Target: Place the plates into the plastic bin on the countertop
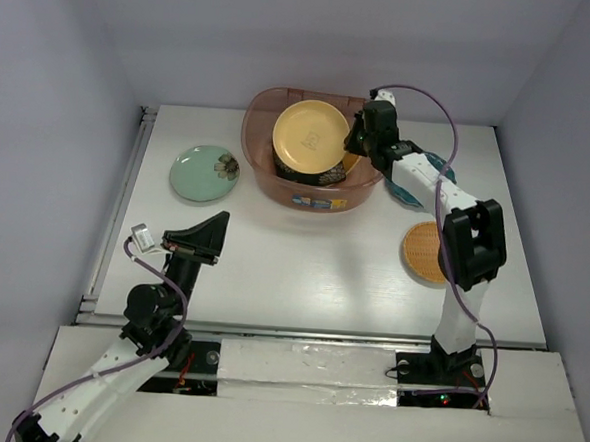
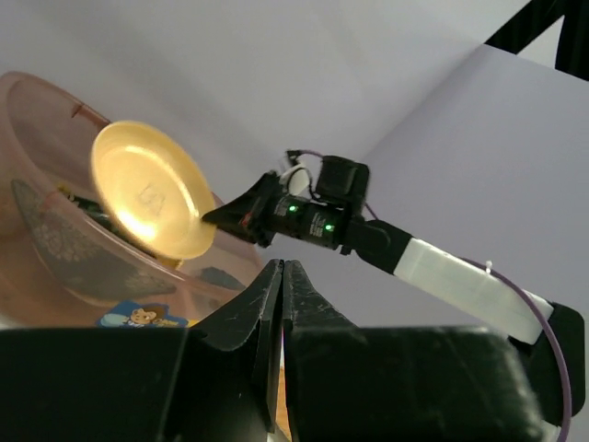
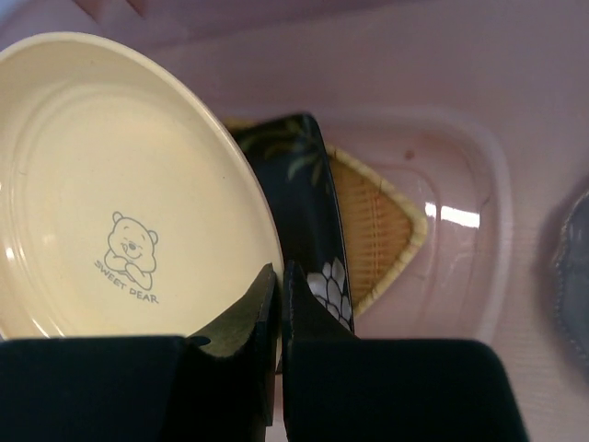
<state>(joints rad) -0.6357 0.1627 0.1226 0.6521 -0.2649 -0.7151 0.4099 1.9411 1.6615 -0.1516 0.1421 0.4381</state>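
Note:
My right gripper (image 1: pixel 356 141) (image 3: pixel 279 276) is shut on the rim of the yellow round plate (image 1: pixel 308 134) (image 3: pixel 120 193) and holds it tilted above the plastic bin (image 1: pixel 264 107). The black square floral plate (image 3: pixel 308 203) and the woven triangular plate (image 3: pixel 368 221) lie inside the bin. The mint green floral plate (image 1: pixel 205 172) lies on the countertop (image 1: pixel 303 262) left of the bin. The woven round plate (image 1: pixel 425 251) lies at the right. The teal scalloped plate (image 1: pixel 417 191) is partly hidden under the right arm. My left gripper (image 1: pixel 218 222) (image 2: pixel 282 272) is shut and empty, raised at the near left.
A metal rail (image 1: pixel 115 210) runs along the countertop's left edge. Grey walls close in the back and both sides. In the left wrist view the bin (image 2: pixel 46 239) with its blue label (image 2: pixel 138 318) and the yellow plate (image 2: pixel 152 189) show.

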